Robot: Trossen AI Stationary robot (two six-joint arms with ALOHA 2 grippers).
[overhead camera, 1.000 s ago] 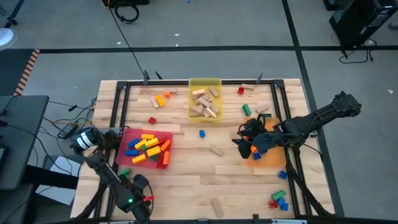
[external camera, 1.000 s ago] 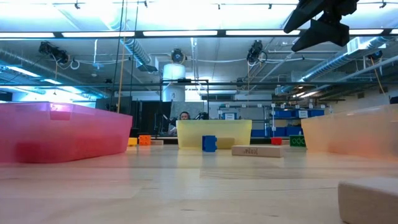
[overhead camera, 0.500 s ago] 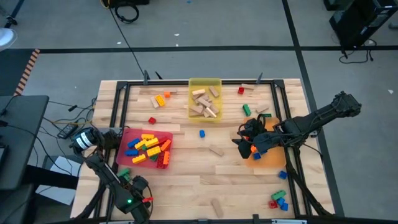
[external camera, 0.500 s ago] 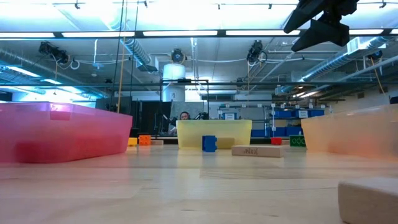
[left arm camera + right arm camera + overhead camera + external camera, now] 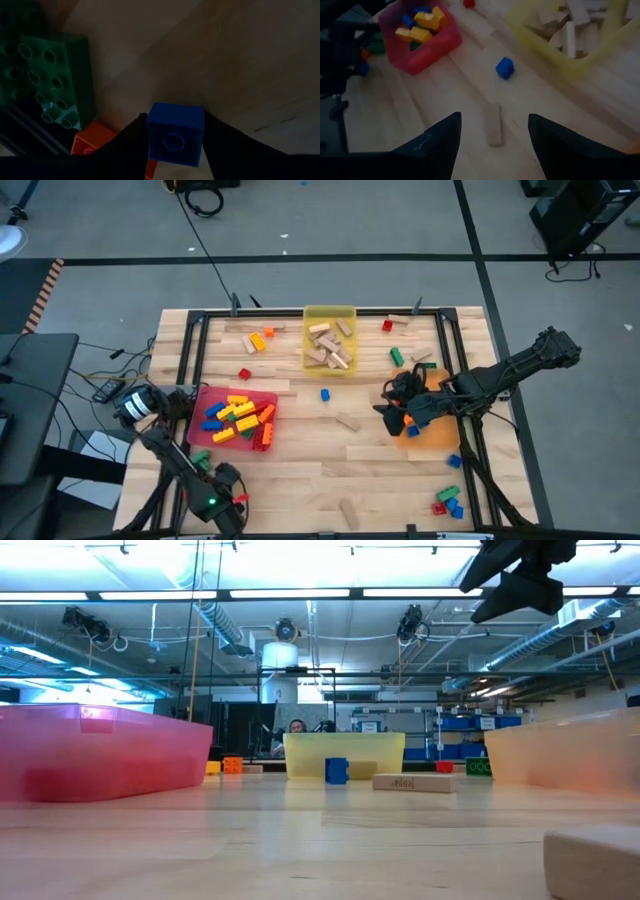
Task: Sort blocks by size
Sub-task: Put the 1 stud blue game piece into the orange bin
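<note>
My left gripper (image 5: 222, 476) is low at the table's near left corner, shut on a small blue brick (image 5: 175, 134). A green studded brick (image 5: 47, 80) and an orange-red brick (image 5: 92, 145) lie on the table next to it. My right gripper (image 5: 392, 406) hangs open and empty above the table, at the left edge of the orange tray (image 5: 435, 435). Its wrist view shows a tan wooden block (image 5: 494, 125) and a blue brick (image 5: 504, 67) lying on the table below it. Its dark underside also shows in the low view (image 5: 515, 575). My left gripper pinches the small blue brick by two opposite sides (image 5: 151, 135) between its two fingers. A round mark on the brick faces the wrist camera. Whether the brick is clear of the table, I cannot tell.
The red tray (image 5: 206, 392) holds several studded bricks and the yellow tray (image 5: 330, 311) several wooden blocks. Loose bricks lie at the far left (image 5: 257, 340), the far right (image 5: 397, 356) and the near right corner (image 5: 447, 502). A wooden block (image 5: 347, 513) lies near the front edge.
</note>
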